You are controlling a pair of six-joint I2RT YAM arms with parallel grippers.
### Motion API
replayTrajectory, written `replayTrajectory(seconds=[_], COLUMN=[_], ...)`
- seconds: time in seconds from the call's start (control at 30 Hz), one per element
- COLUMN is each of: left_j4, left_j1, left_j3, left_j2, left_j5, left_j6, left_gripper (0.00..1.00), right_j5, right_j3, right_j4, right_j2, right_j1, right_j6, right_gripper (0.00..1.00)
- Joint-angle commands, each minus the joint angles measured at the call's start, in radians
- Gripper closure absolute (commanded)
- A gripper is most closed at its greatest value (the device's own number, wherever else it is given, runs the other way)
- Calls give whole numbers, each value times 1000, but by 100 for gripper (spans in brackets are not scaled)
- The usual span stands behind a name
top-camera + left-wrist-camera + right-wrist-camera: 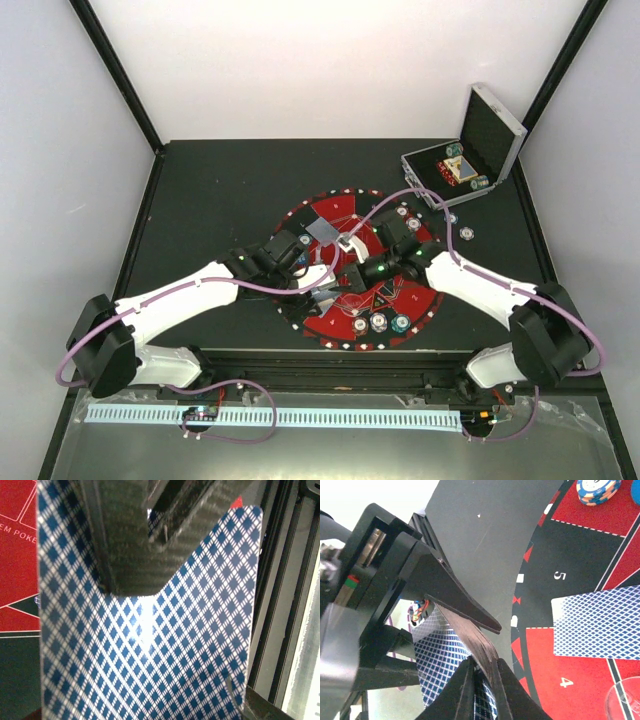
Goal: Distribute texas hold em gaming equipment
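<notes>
White walls enclose a black table (220, 200) with the round red-and-black mat (340, 208) laid at its middle. Seen from above, the left fingers (332, 284) and the right fingers (358, 245) are brought tip to tip over the mat's near left part. A row of chips (380, 322) is set along the mat's near edge, and the open silver case (490, 125) is stood well beyond the mat's far right. From the left wrist, the view is filled by a deck of cards with a blue diamond back, laid against one carbon-fibre finger. The other finger is hidden behind the deck, so it cannot be told whether the left fingers are clamped. From the right wrist, the right fingers are seen closed on the edge of that deck. A dealt card (597, 625) is laid face down on the mat across the line between numerals 5 and 4, and a blue and orange marker disc (597, 490) is set further along the mat. Dealing a card off the held deck is judged to be the step in hand. Any left hold on the deck should be kept firm, and the card should be drawn along its own plane without twisting. It should then be laid flat on a free sector of the mat, clear of the dealt card and the chips.
</notes>
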Motion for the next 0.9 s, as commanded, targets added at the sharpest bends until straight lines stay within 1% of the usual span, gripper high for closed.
replayTrajectory(seconds=[0.0, 0.07, 0.2, 0.3, 0.43, 0.6, 0.87], left_j4=[17, 18, 17, 18, 16, 16, 15], left_j1=[-7, -8, -7, -7, -7, -6, -6], left_j3=[23, 22, 20, 21, 21, 21, 19], left_j2=[-38, -38, -38, -40, -38, -38, -31], left_j5=[11, 8, 1, -13, -18, -28, -63], left_j6=[18, 17, 16, 13, 12, 10, 7], left_gripper=[52, 52, 52, 54, 57, 58, 60], right_j5=[47, 56, 85, 105, 102, 113, 108], right_j3=[22, 27, 37, 36, 32, 37, 37], right_j4=[-46, -61, -104, -125, -131, -151, -177], right_j2=[-29, -36, -56, -73, -88, -97, -147], right_j1=[-17, -20, -31, -45, -63, -80, -150], right_j6=[-19, -23, -39, -44, -42, -52, -57], right_gripper=[93, 95, 95, 99, 99, 99, 99])
